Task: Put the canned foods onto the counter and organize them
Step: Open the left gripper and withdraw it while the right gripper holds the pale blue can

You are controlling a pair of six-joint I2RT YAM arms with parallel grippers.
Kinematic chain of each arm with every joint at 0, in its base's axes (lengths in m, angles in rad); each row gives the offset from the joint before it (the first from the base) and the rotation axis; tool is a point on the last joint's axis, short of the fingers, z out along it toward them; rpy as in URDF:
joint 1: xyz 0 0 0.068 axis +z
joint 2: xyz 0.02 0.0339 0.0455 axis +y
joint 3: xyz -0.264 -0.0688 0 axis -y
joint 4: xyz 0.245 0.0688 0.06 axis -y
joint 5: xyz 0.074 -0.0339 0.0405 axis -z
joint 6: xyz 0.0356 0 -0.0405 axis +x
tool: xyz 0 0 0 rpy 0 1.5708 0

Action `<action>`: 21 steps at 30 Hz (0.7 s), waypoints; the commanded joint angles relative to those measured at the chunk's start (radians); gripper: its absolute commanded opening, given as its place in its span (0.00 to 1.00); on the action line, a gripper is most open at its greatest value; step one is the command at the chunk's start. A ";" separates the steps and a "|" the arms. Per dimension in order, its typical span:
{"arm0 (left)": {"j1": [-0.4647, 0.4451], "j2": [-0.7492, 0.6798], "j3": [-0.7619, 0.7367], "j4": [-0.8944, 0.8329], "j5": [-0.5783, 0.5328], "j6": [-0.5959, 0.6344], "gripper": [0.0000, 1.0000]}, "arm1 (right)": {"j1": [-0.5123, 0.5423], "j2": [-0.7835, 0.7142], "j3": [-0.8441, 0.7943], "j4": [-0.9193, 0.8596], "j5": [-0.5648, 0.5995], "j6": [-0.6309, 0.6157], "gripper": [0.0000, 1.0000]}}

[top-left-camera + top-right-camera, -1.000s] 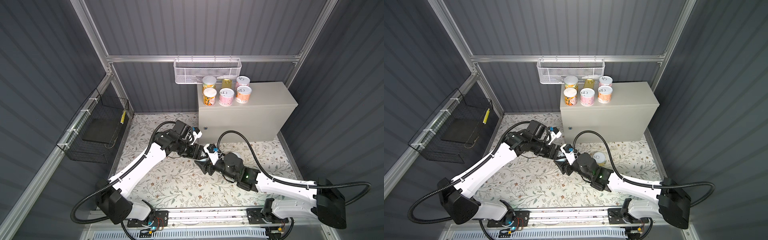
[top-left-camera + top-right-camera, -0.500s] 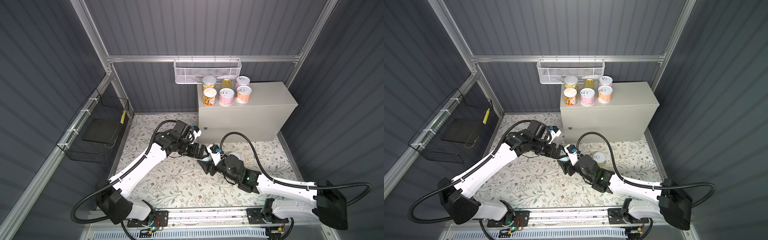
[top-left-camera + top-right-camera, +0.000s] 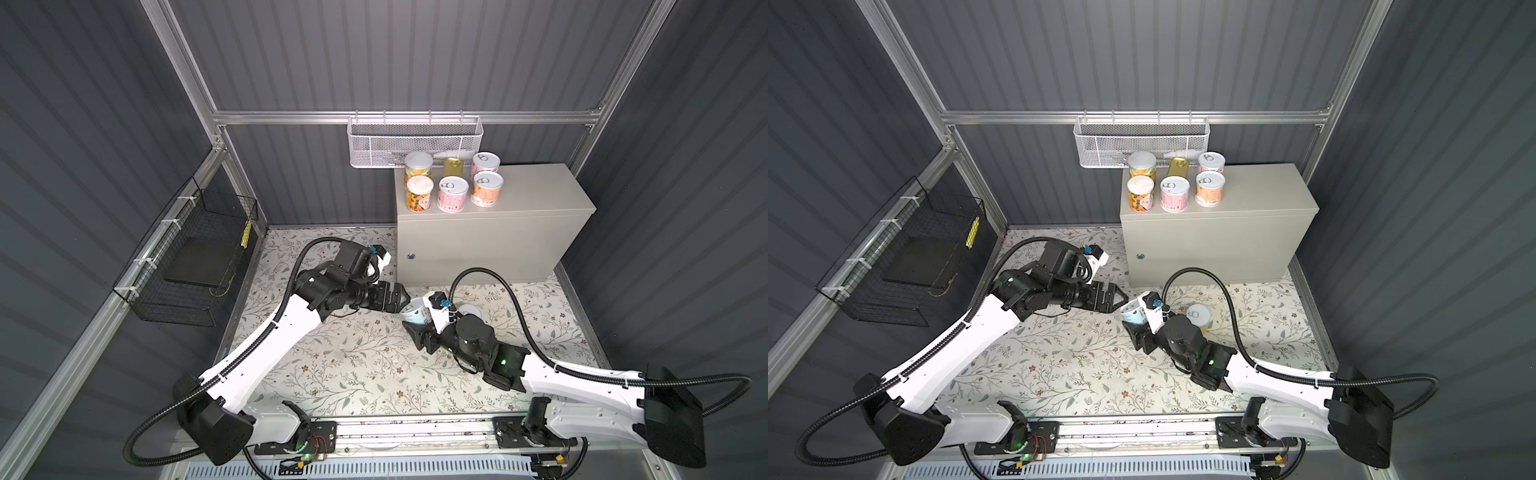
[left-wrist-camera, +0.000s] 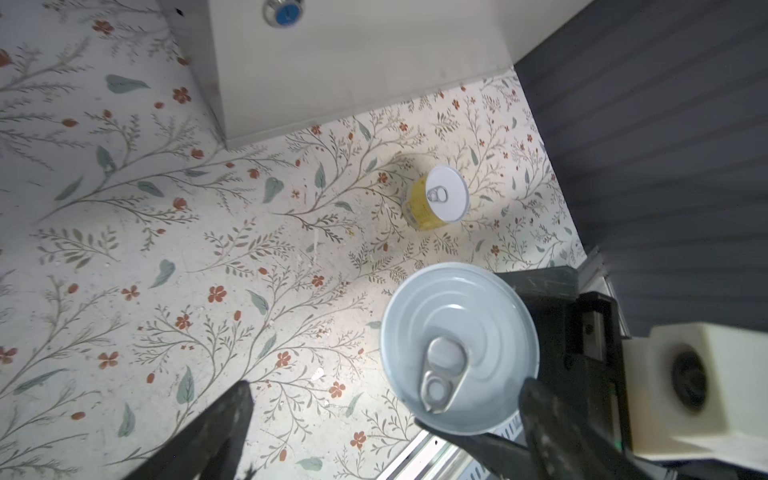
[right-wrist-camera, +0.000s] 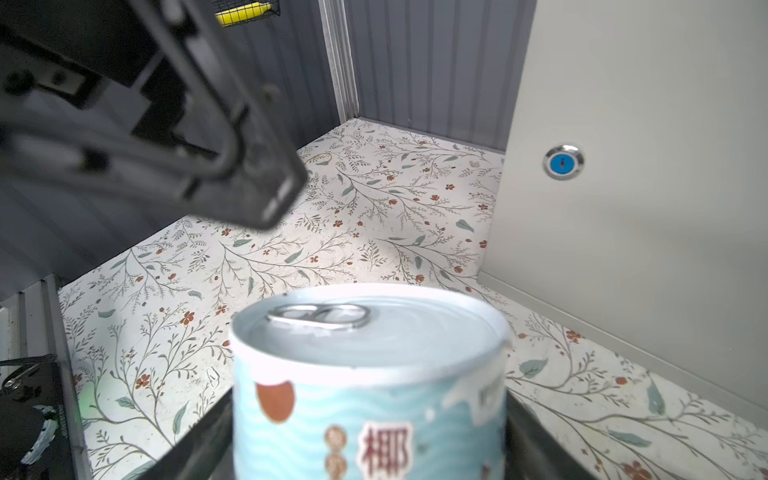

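Firmly, right jaws clamp the blue can [image 5: 370, 395] — left jaws spread apart beside it.

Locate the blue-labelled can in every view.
In a top view: blue-labelled can centre, just below the blue lock.
In a top view: same spot, below the lock.
Left wrist: lid facing camera, nearer than yellow can.
Right wrist: near foreground.
Shared landmark: blue lock.
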 commanded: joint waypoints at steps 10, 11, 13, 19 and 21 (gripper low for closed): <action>0.004 -0.163 -0.109 0.052 -0.152 -0.058 1.00 | -0.002 -0.132 -0.006 -0.013 0.095 0.030 0.61; 0.005 -0.178 -0.123 0.061 -0.159 -0.059 1.00 | 0.000 -0.149 -0.004 -0.031 0.103 0.030 0.61; 0.004 -0.212 -0.156 0.073 -0.174 -0.062 1.00 | -0.001 -0.201 -0.003 -0.068 0.126 0.027 0.61; 0.004 -0.296 -0.254 0.127 -0.222 -0.056 1.00 | -0.001 -0.346 0.027 -0.204 0.255 -0.014 0.62; 0.004 -0.302 -0.264 0.131 -0.240 -0.051 1.00 | -0.003 -0.398 0.043 -0.239 0.297 -0.027 0.63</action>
